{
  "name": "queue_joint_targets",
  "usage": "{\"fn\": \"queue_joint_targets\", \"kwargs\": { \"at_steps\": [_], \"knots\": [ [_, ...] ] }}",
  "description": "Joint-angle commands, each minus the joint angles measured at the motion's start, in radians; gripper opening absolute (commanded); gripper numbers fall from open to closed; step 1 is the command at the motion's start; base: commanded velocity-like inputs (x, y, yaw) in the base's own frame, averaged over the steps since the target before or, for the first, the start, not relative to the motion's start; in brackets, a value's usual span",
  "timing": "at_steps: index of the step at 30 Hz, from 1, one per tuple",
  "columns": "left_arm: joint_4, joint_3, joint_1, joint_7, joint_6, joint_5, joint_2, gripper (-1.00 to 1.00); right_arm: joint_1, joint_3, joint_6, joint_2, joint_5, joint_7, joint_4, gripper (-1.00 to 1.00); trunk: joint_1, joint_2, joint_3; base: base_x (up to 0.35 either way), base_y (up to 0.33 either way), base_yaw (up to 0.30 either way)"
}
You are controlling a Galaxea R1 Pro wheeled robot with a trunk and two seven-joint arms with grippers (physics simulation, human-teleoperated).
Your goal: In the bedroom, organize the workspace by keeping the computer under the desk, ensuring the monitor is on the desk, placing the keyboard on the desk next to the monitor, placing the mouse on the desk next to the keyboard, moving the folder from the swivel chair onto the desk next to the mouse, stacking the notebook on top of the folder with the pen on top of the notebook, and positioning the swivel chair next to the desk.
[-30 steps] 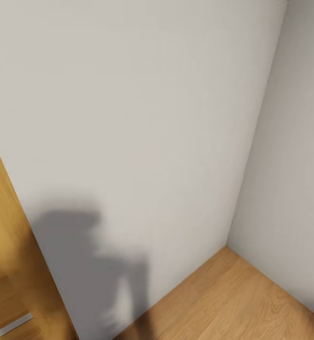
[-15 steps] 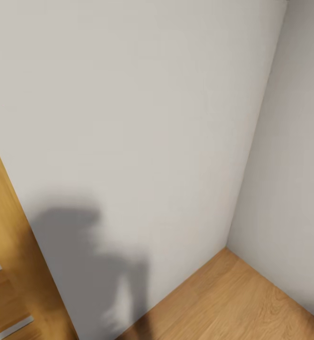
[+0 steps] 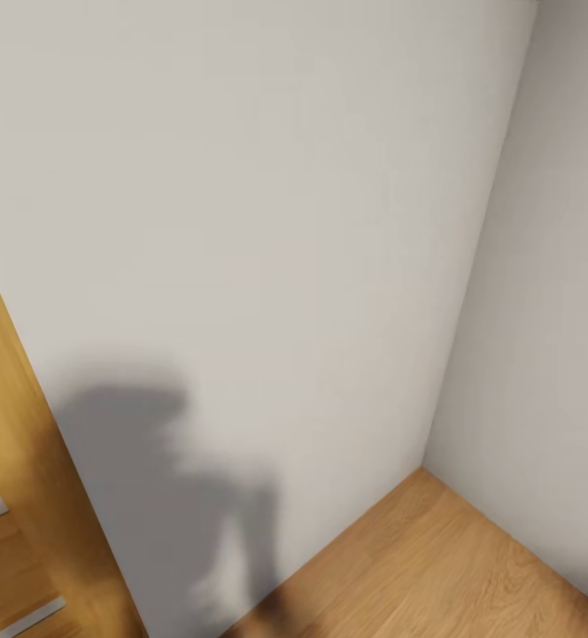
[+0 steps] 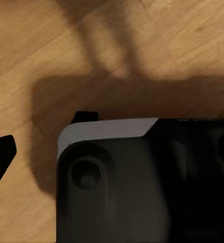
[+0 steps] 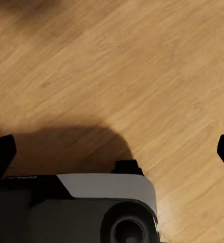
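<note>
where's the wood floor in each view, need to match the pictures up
Head view: the wood floor is a wedge at the lower right, below the corner where the two white walls meet.
Left wrist view: the floor spans the upper half, shadowed, behind the robot's dark base.
Right wrist view: the floor covers most of the picture.
Shared landmark: the same light oak plank grain.

The walls (image 3: 241, 177) look matt and smooth, painted pale grey. The floor (image 3: 436, 567) is warm, grained wood with a slight sheen. The door (image 3: 11, 496) is similar wood.
</note>
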Motion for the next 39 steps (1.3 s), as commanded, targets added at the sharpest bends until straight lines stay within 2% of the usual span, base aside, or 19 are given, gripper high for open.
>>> {"fn": "queue_joint_targets", "kwargs": {
  "at_steps": [1, 4, 6, 8, 10, 12, 13, 14, 15, 16, 17, 18, 20, 22, 27, 29, 35, 36, 39],
  "knots": [
    [-0.028, 0.000, 0.001, 0.001, -0.002, 0.000, -0.002, 1.00, -0.001, -0.002, -0.034, 0.001, -0.001, -0.019, -0.027, 1.00, -0.004, 0.007, 0.002, 0.000, 0.000, 0.000],
    [-0.061, 0.000, 0.001, 0.001, -0.003, 0.000, -0.006, 1.00, -0.003, -0.003, -0.093, 0.002, -0.001, -0.041, -0.061, 1.00, -0.015, 0.028, 0.012, 0.000, 0.000, 0.000],
    [-0.096, 0.000, 0.001, 0.001, -0.005, 0.001, -0.007, 1.00, -0.011, -0.003, -0.181, 0.003, 0.000, -0.060, -0.088, 1.00, -0.023, 0.042, 0.018, 0.000, 0.000, 0.000],
    [-0.110, 0.000, 0.000, 0.001, -0.012, 0.001, -0.007, 1.00, -0.021, -0.003, -0.220, 0.003, 0.001, -0.065, -0.095, 1.00, -0.031, 0.056, 0.024, 0.000, 0.000, 0.000],
    [-0.134, 0.000, -0.001, 0.002, -0.046, 0.001, -0.005, 1.00, -0.037, -0.004, -0.265, 0.003, 0.001, -0.069, -0.099, 1.00, -0.038, 0.070, 0.030, 0.000, 0.000, 0.000],
    [-0.146, 0.004, -0.001, 0.002, -0.167, 0.004, -0.002, 1.00, -0.053, -0.004, -0.306, -0.002, 0.000, -0.072, -0.091, 1.00, -0.046, 0.084, 0.037, 0.000, 0.000, 0.000],
    [-0.127, 0.017, -0.001, 0.003, -0.261, 0.011, 0.000, 1.00, -0.057, -0.004, -0.336, -0.005, 0.000, -0.072, -0.069, 1.00, -0.050, 0.091, 0.040, 0.000, 0.000, 0.000],
    [-0.111, 0.037, -0.001, 0.004, -0.326, 0.020, 0.003, 1.00, -0.059, -0.004, -0.367, -0.006, 0.000, -0.072, -0.044, 1.00, -0.054, 0.098, 0.043, 0.000, 0.000, 0.000],
    [-0.102, 0.051, -0.001, 0.004, -0.356, 0.026, 0.004, 1.00, -0.059, -0.004, -0.385, -0.006, 0.000, -0.072, -0.028, 1.00, -0.058, 0.105, 0.046, 0.000, 0.000, 0.000],
    [-0.080, 0.088, -0.001, 0.004, -0.402, 0.040, 0.007, 1.00, -0.060, -0.004, -0.428, -0.006, 0.001, -0.072, 0.007, 1.00, -0.058, 0.105, 0.046, 0.000, 0.000, 0.000],
    [-0.068, 0.110, -0.001, 0.004, -0.419, 0.047, 0.009, 1.00, -0.061, -0.003, -0.452, -0.005, 0.001, -0.072, 0.024, 1.00, -0.058, 0.105, 0.046, 0.000, 0.000, 0.000],
    [-0.042, 0.174, -0.001, -0.001, -0.453, 0.066, 0.011, 1.00, -0.061, -0.002, -0.523, -0.004, 0.002, -0.072, 0.071, 1.00, -0.058, 0.105, 0.046, 0.000, 0.000, 0.062],
    [-0.028, 0.219, -0.001, -0.005, -0.471, 0.075, 0.012, 1.00, -0.061, -0.001, -0.582, -0.002, 0.004, -0.072, 0.101, 1.00, -0.058, 0.105, 0.046, 0.000, 0.000, 0.133],
    [-0.021, 0.243, -0.001, -0.008, -0.481, 0.079, 0.012, 1.00, -0.061, 0.000, -0.618, 0.000, 0.004, -0.074, 0.116, 1.00, -0.058, 0.105, 0.046, 0.000, 0.000, 0.201],
    [-0.002, 0.263, -0.001, -0.008, -0.505, 0.073, 0.022, 1.00, -0.062, 0.002, -0.652, 0.004, 0.005, -0.153, 0.132, 1.00, -0.058, 0.105, 0.046, 0.034, 0.000, 0.256],
    [0.004, 0.264, -0.001, -0.008, -0.510, 0.071, 0.037, 1.00, -0.062, 0.003, -0.656, 0.005, 0.006, -0.187, 0.134, 1.00, -0.058, 0.105, 0.046, 0.029, 0.000, 0.273],
    [0.093, 0.265, -0.001, -0.004, -0.531, 0.067, 0.051, 1.00, -0.062, 0.009, -0.658, 0.006, 0.010, -0.211, 0.135, 1.00, -0.058, 0.105, 0.046, 0.003, 0.000, 0.277],
    [0.114, 0.264, -0.001, -0.005, -0.574, 0.066, 0.052, 1.00, -0.062, 0.013, -0.661, 0.007, 0.020, -0.215, 0.134, 1.00, -0.058, 0.105, 0.046, -0.159, -0.050, 0.281],
    [0.127, 0.265, -0.001, -0.005, -0.628, 0.066, 0.053, 1.00, -0.062, 0.016, -0.710, 0.017, 0.049, -0.219, 0.136, 1.00, -0.058, 0.105, 0.046, -0.236, -0.084, 0.282]
  ]
}}
